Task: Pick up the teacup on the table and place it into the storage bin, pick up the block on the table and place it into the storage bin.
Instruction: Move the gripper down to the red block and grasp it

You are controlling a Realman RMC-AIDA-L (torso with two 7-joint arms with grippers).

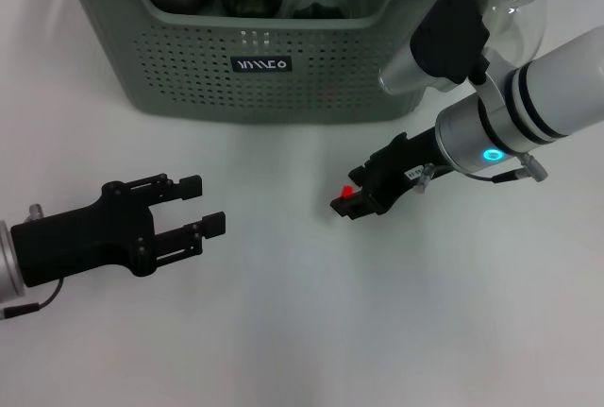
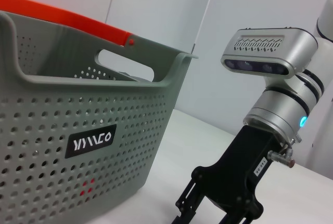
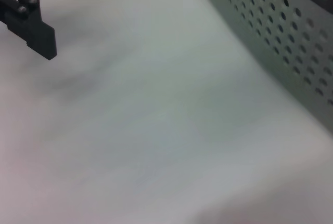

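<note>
Your right gripper is low over the table, in front of the storage bin, with its fingers still open around a small red block that shows only as a sliver between the tips. The bin's front wall stands beyond those fingertips and its rim is well above them. Your left gripper hovers apart on the other side, fingers released and empty, pointing toward the right one.

No teacup stands on the table; dark rounded things already lie in the bin, but you cannot tell from here whether one is the cup.

Watch three risks. So little of the block shows that the grip, once closed, could be shallow: a fast lift or a wrist swing could then let it slip out onto the table. Travel straight toward the bin and the fingertips would meet the perforated wall rather than clear the rim, so you need height first. The clear glass carafe sits right beside your right forearm, and a wide elbow sweep could knock it
</note>
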